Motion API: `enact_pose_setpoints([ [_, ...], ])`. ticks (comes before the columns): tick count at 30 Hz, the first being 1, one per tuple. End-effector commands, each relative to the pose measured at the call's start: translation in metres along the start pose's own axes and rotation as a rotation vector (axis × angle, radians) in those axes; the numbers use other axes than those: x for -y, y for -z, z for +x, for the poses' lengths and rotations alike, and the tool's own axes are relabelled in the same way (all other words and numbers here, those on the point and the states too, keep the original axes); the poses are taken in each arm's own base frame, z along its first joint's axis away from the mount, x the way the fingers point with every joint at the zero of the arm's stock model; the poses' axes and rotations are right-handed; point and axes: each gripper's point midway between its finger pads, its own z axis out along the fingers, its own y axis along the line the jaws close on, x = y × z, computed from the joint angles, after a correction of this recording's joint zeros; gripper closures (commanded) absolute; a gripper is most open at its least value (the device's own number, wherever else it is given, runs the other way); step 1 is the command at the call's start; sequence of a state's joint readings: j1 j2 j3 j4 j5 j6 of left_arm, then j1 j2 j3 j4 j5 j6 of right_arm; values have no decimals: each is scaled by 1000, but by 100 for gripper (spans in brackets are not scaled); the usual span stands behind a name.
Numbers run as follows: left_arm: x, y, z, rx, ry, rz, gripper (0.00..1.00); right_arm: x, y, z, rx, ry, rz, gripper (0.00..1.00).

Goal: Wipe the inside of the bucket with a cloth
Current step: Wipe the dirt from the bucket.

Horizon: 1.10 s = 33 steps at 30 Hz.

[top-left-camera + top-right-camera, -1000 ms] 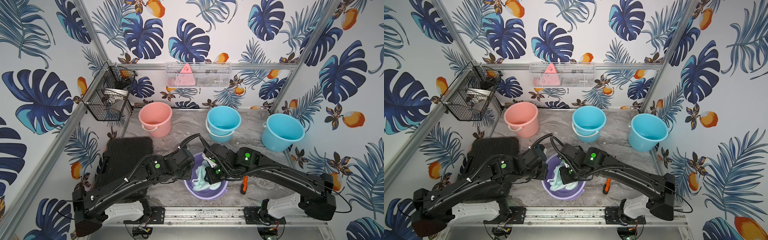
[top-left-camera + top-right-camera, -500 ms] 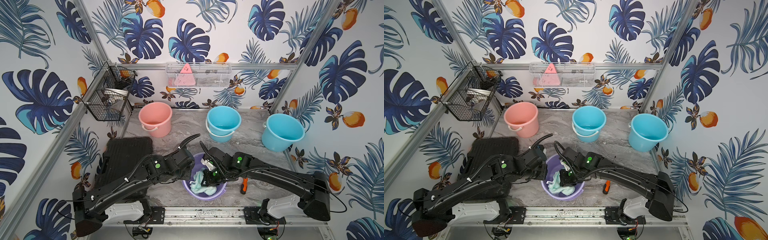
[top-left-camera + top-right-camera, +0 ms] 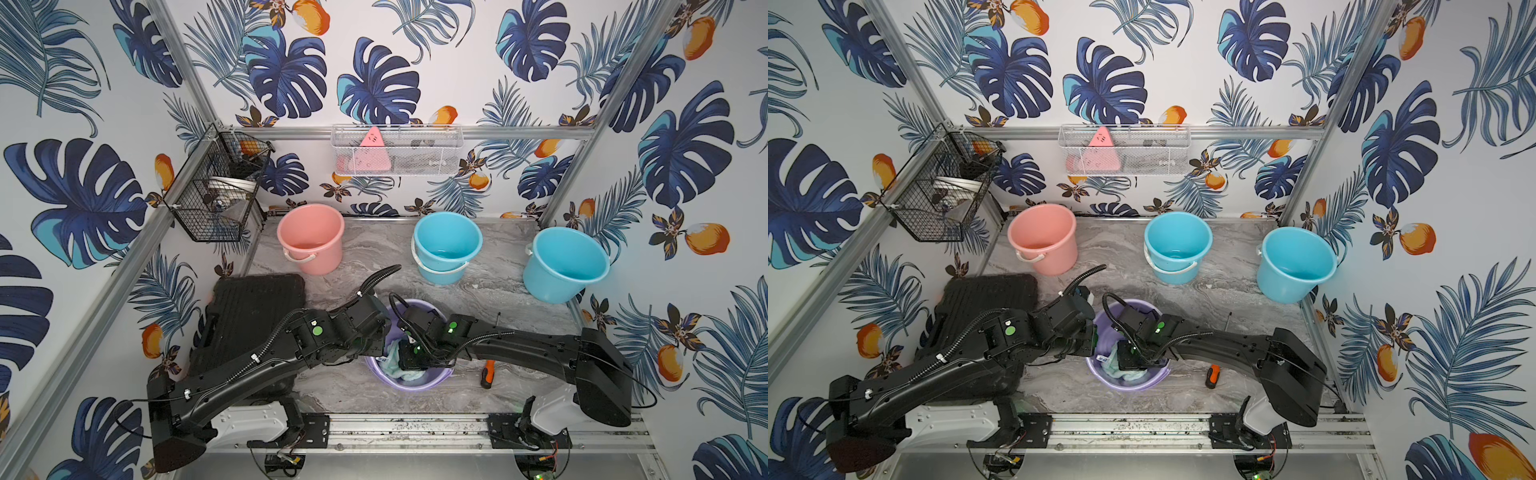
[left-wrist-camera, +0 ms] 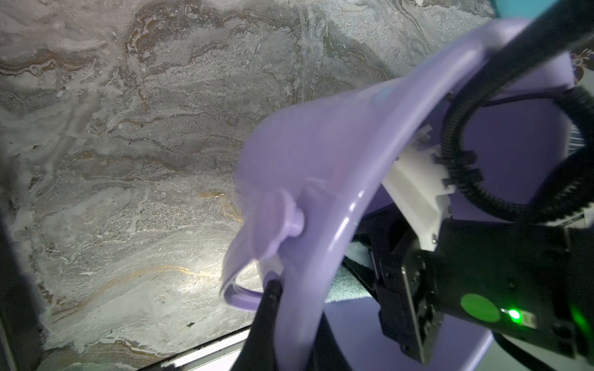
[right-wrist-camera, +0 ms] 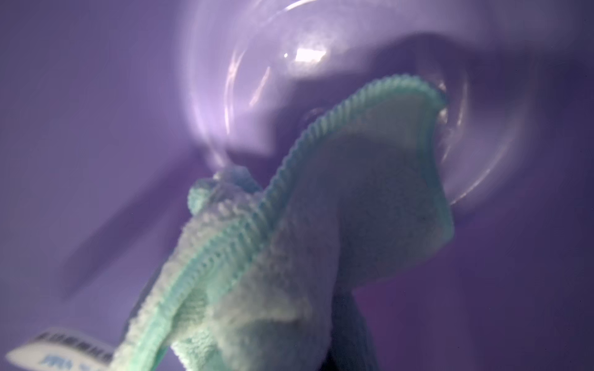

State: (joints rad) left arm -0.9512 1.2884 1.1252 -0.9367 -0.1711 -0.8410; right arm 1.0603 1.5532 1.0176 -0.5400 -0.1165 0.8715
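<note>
Looks into the purple bucket (image 5: 112, 96). Shows the mint cloth (image 5: 321, 225) bunched close to the lens, ribbed hem curling, one corner reaching toward the glossy round bottom (image 5: 305, 57). Catches a blurred white tag (image 5: 61, 350) at the cloth's edge.

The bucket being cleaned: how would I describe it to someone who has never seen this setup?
Start at the grey marble tabletop, with a pink bucket and blue buckets toward its back. Nearer the front rail, where the two black arms meet, stands the bucket. It is the only lilac one, and the only one with a mint cloth inside.
</note>
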Motion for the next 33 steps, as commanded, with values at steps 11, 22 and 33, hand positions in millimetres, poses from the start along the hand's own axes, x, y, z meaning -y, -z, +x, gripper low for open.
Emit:
enact_pose_setpoints([
  [11,5,-1,7,-33,-18,34,100,17,15,-14,142,33,145,100],
  [22,2,-5,9,-39,-14,18,100,-43,100,2,127,15,-239,100],
  [33,6,-5,7,-43,-20,24,100,-92,113,-7,215,161,-513,100],
])
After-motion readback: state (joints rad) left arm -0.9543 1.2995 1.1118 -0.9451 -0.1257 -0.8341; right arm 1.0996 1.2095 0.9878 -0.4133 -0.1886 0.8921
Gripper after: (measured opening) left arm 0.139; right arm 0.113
